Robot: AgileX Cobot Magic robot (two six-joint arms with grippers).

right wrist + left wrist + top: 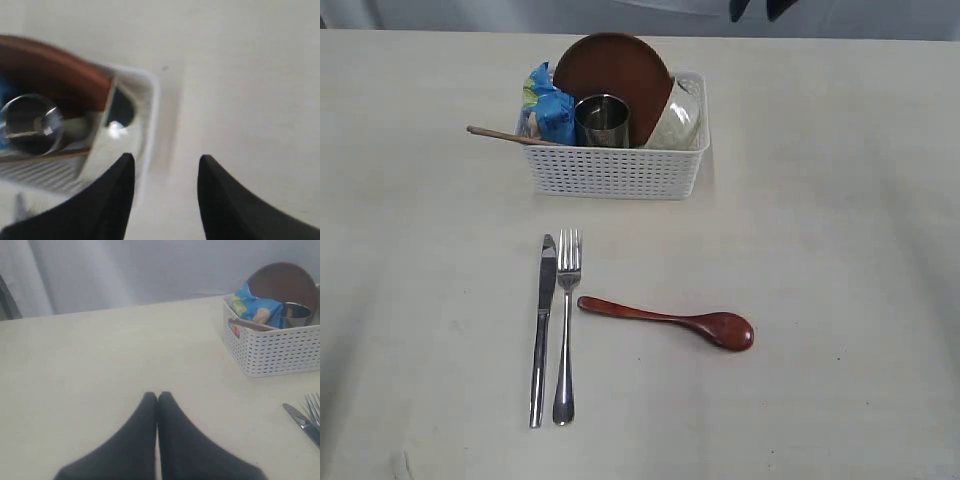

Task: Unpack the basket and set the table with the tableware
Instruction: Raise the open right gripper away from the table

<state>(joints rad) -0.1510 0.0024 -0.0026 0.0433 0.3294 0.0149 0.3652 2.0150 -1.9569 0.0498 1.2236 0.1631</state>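
table (840, 200): pale cream top, fills the exterior view; far edge runs straight across near the top of that view; other edges out of frame.
basket (615, 172): white, perforated, rounded corners; sits near the far edge, just left of centre, long wall toward the camera.
plate (610, 70): reddish-brown, round; stands on edge inside the basket, rises well above the rim.
cup (601, 120): small, steel, upright in the basket, in front of the plate.
bowl (678, 120): white, tipped, at the basket's right end beside the plate.
snack bag (548, 105): blue, at the basket's left end, pokes above the rim.
chopsticks (500, 134): wooden; jut out over the left rim, ends hang past the wall above the table.
knife (542, 330), fork (565, 330): steel; lie side by side on the table in front of the basket, close together, handles toward the camera.
spoon (670, 320): dark red; lies crosswise just right of the fork, handle tip near it, bowl end farther right.
open room: broad bare tabletop left and right of basket and cutlery; a bare strip between the basket's front wall and the knife and fork tips.
left gripper (157, 399): jaws pressed together, nothing between; well above bare table, well apart from the basket.
right gripper (166, 167): jaws spread, nothing between; blurred; above the basket's bowl-end corner, one fingertip over the rim, the other over bare table.
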